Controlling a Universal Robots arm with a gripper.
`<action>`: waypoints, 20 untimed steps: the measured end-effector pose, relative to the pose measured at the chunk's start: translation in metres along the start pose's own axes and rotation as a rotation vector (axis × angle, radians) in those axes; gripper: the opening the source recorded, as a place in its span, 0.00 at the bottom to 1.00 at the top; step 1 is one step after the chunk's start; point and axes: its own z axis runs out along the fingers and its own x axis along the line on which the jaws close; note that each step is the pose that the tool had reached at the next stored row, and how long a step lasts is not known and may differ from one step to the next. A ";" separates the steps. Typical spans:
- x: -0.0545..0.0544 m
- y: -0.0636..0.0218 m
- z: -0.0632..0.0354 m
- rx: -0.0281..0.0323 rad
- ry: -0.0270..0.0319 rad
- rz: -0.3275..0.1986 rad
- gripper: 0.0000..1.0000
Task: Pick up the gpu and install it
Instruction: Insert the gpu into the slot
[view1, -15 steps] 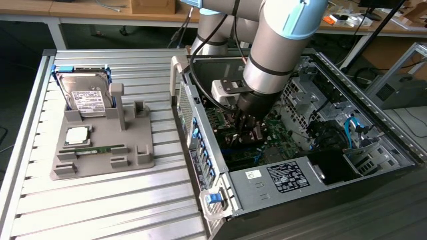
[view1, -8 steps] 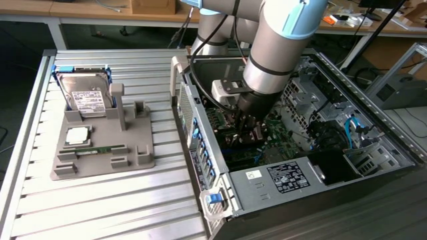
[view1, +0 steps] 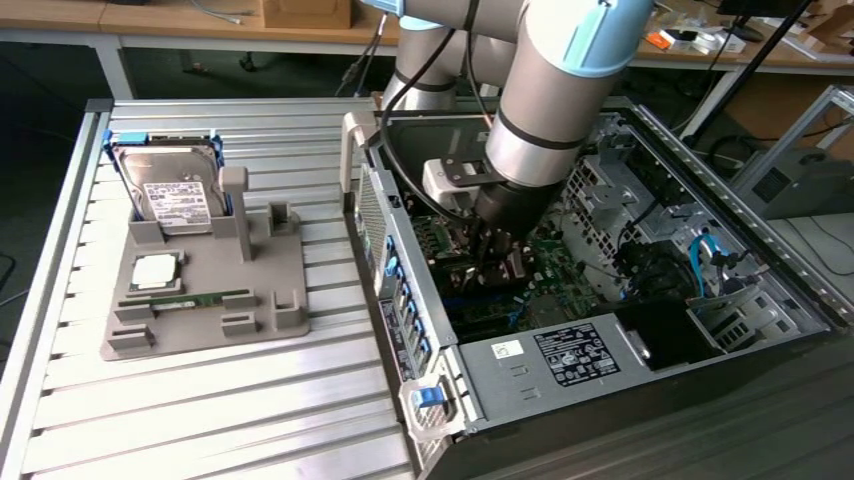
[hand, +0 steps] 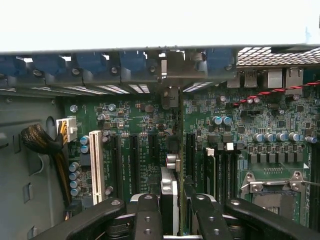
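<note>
My gripper reaches down inside the open computer case, over the green motherboard. In the wrist view its two black fingers are shut on the gpu, a thin card seen edge-on. The card's pale metal end runs toward the case's rear slot openings. The card stands over the row of black expansion slots, in line with the one beneath it. Whether it touches that slot is hidden by the card itself.
A white slot and a bundle of cables lie to one side of the card, the processor socket to the other. Outside the case, a grey fixture on the slatted table holds a hard drive and a memory stick.
</note>
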 end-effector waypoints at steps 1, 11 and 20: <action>0.000 -0.0003 0.0000 -0.0001 -0.0001 -0.001 0.28; 0.000 -0.0043 0.0006 -0.0031 0.0059 -0.002 0.28; 0.000 -0.0039 0.0011 -0.0030 0.0083 -0.010 0.28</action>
